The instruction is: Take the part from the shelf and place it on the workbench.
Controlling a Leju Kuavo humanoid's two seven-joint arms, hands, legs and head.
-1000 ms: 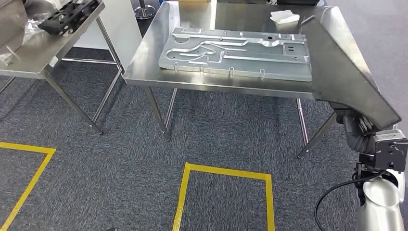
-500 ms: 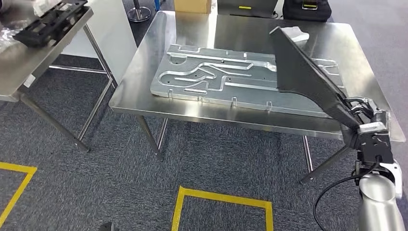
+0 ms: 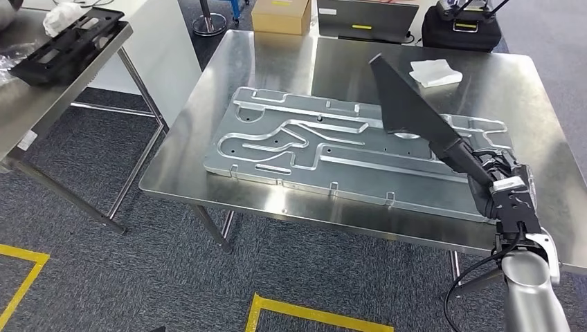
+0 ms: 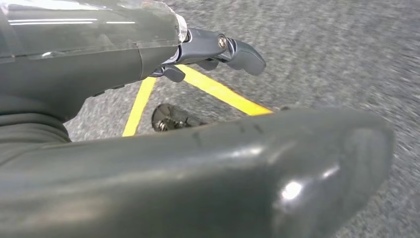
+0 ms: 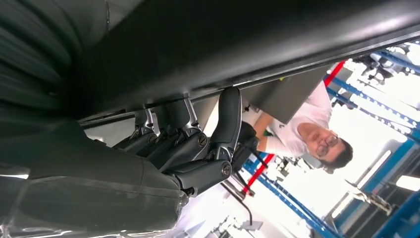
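While you look down from the head view, the steel workbench (image 3: 277,62) takes up most of the scene, and the long grey machined plate (image 3: 304,149) lies flat along its near edge. Over the right end of that plate you see the part (image 3: 408,111), a dark, tapering panel tilted up off the surface, its wide end toward the far edge and its narrow end at the near right corner. There the right hand (image 3: 500,185) grips it; in the right wrist view the fingers (image 5: 225,119) curl up against the panel's dark underside. The left hand (image 4: 218,49) hangs over grey carpet and a yellow floor line, holding nothing, fingers (image 4: 245,54) apart from the thumb. Beyond the far edge stand a cardboard box (image 3: 280,15) and a black bag (image 3: 460,26). A white cloth (image 3: 435,72) lies near the far right corner. A black tray (image 3: 66,47) sits on the neighbouring table (image 3: 28,111) at the left.
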